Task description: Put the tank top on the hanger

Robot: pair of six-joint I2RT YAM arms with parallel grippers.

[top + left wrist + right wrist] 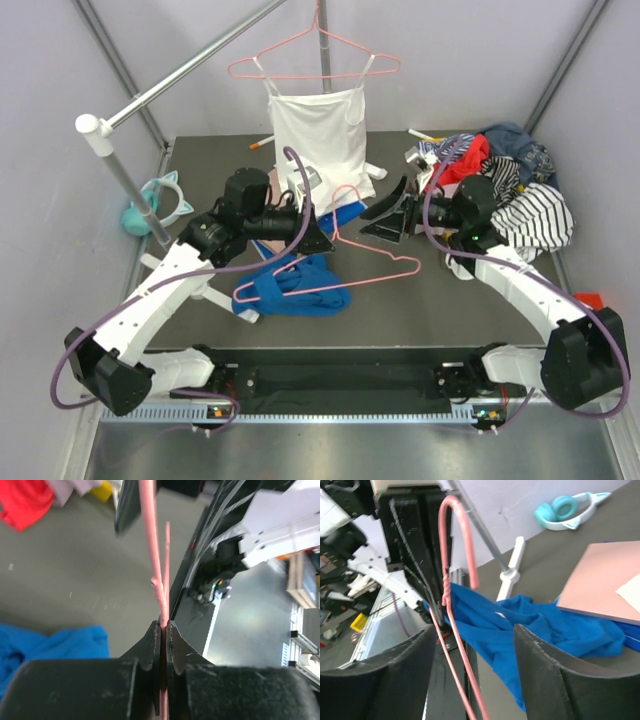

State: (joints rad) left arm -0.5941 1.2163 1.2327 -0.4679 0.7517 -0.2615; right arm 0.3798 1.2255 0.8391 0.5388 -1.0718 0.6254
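Note:
The hanger is a thin pink wire triangle held off the table at mid-table. My left gripper is shut on its wire just below the twisted neck; the left wrist view shows the jaws clamped on the pink wire. The blue tank top lies crumpled under the hanger's left part, and some of it seems draped over the wire. My right gripper is open and empty, just right of the hook. In the right wrist view its fingers frame the hanger and the blue fabric.
A white camisole hangs on another pink hanger from the rail at the back. A clothes pile with red and striped pieces fills the right. Teal headphones lie by the rail stand. A pink flat board lies beside the blue top.

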